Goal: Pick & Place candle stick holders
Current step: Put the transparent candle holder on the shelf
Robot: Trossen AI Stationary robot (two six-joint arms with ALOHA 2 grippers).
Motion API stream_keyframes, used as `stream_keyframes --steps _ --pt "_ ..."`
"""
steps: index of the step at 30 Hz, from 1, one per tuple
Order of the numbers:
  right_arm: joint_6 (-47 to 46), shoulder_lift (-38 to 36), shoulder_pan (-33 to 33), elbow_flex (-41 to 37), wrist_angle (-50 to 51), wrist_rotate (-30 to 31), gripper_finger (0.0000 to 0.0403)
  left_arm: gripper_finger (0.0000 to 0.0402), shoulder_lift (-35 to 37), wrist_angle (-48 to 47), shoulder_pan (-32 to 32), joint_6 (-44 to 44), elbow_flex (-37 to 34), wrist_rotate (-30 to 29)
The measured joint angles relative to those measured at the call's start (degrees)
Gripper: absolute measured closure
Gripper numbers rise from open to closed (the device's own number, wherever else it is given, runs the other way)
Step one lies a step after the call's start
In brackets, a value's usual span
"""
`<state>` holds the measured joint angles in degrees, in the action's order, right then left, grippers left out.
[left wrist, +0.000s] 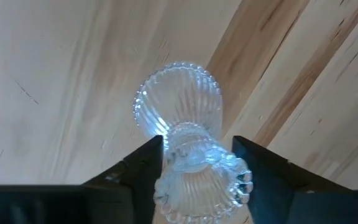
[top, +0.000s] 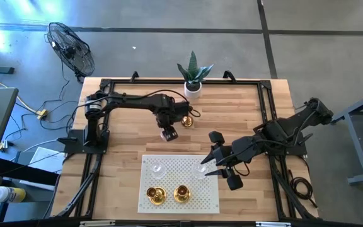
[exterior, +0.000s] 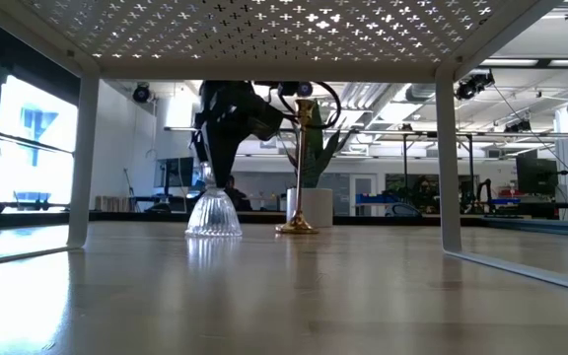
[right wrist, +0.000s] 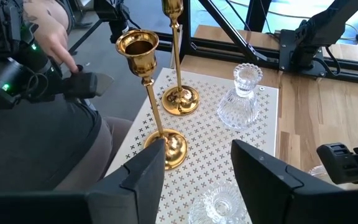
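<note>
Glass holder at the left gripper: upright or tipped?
Upright. The glass holder stands on its flared base on the table, with the left gripper around its neck.

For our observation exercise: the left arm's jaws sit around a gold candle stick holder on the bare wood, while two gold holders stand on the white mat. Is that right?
Not quite. The left gripper has its jaws around a clear glass holder, not a gold one, as the left wrist view shows. It does stand on the bare wood, and two gold holders stand on the white mat.
</note>
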<state>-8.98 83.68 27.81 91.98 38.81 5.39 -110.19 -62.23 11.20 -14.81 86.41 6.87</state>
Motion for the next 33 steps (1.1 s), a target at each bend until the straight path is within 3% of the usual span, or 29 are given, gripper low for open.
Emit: stream_keyframes --steps 3,12,23,33 --pt "0.0 0.0 0.0 0.0 0.0 0.0 0.0226 0.0243 0.0 0.6 0.0 0.0 0.0 -0.1" --pt "0.0 0.0 0.0 0.0 0.0 0.0 0.0226 0.0243 0.1 1.5 0.0 2.5 0.0 -1.7" --pt "0.6 0.0 0.0 0.0 0.0 0.0 0.0226 0.0243 0.1 0.3 0.0 2.6 0.3 2.9" --pt "1.4 0.2 0.1 0.0 2.1 -0.3 0.0226 0.0243 0.1 -0.3 -1.5 5.8 2.8 2.7"
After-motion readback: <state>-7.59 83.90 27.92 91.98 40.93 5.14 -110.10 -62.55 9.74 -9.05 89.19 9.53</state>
